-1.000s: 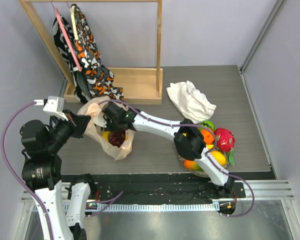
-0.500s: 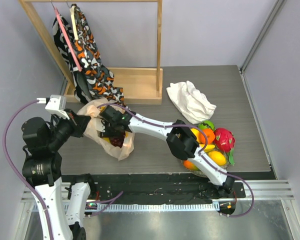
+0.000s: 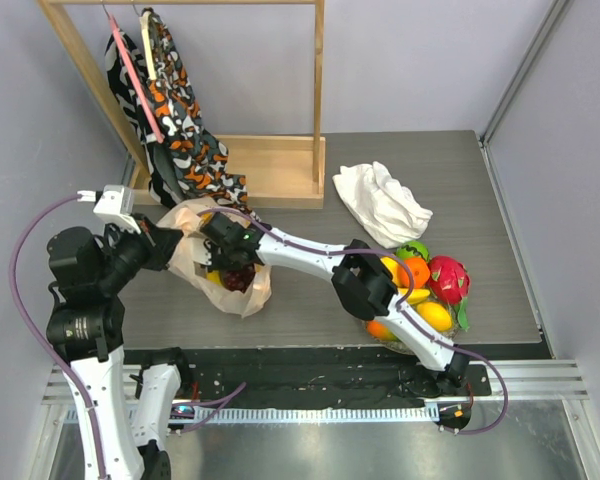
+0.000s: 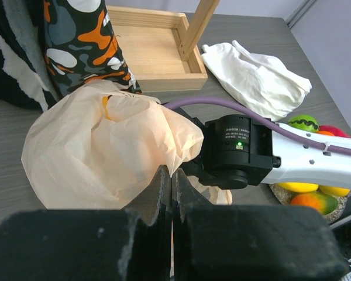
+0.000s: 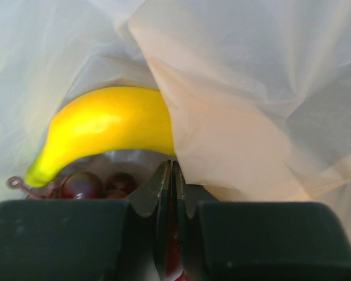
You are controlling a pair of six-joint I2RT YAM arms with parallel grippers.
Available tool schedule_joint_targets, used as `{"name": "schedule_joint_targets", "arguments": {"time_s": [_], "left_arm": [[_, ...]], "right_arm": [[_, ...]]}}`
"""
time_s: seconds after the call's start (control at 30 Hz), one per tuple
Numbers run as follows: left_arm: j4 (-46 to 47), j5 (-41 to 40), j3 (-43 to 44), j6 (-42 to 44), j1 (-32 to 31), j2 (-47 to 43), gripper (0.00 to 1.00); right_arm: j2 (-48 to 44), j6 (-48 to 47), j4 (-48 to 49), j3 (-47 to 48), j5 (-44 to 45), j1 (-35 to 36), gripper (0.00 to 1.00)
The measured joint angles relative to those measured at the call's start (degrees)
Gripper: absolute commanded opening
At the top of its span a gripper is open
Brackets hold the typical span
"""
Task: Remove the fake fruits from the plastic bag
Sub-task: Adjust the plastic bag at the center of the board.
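The pale peach plastic bag (image 3: 192,258) lies at the table's left. My left gripper (image 3: 168,248) is shut on its edge, pinching a fold (image 4: 171,171) of the bag (image 4: 99,146). My right gripper (image 3: 226,262) reaches inside the bag; its black wrist (image 4: 237,153) sticks out of the opening. In the right wrist view its jaws (image 5: 172,167) are shut, just below a yellow banana (image 5: 105,129) and beside dark purple grapes (image 5: 82,184); a dark red streak shows in the slit between them. Bag film (image 5: 251,117) covers the right side. The grapes (image 3: 238,279) show through the bag from above.
A small striped watermelon, an orange (image 3: 415,271), a pink dragon fruit (image 3: 448,278), a yellow round (image 3: 436,315) and a mango (image 3: 382,329) lie piled at the front right. A white cloth (image 3: 380,200) lies behind them. A wooden rack (image 3: 270,170) with patterned fabric (image 3: 185,140) stands at the back left.
My right gripper has moved forward and down, deeper into the bag towards the grapes. My left arm has shifted slightly right, still holding the bag's edge.
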Motion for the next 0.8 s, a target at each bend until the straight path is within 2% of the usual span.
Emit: {"name": "schedule_joint_targets", "arguments": {"time_s": [0.17, 0.5, 0.63, 0.8], "left_arm": [[1.2, 0.0, -0.8, 0.0, 0.0, 0.1, 0.0], [4.5, -0.2, -2.4, 1.6, 0.0, 2.6, 0.0], [5.7, -1.0, -2.7, 1.8, 0.0, 4.5, 0.0], [5.9, -2.9, -2.6, 2.0, 0.0, 5.0, 0.0]], "right_arm": [[-4.6, 0.6, -1.7, -4.7, -1.1, 0.0, 0.11], [-24.9, 7.1, -4.0, -14.4, -7.6, -2.4, 0.08], [-27.3, 9.7, -4.2, -15.0, -12.1, -4.7, 0.11], [-25.5, 10.3, -6.0, -14.6, -16.2, -6.3, 0.15]]}}
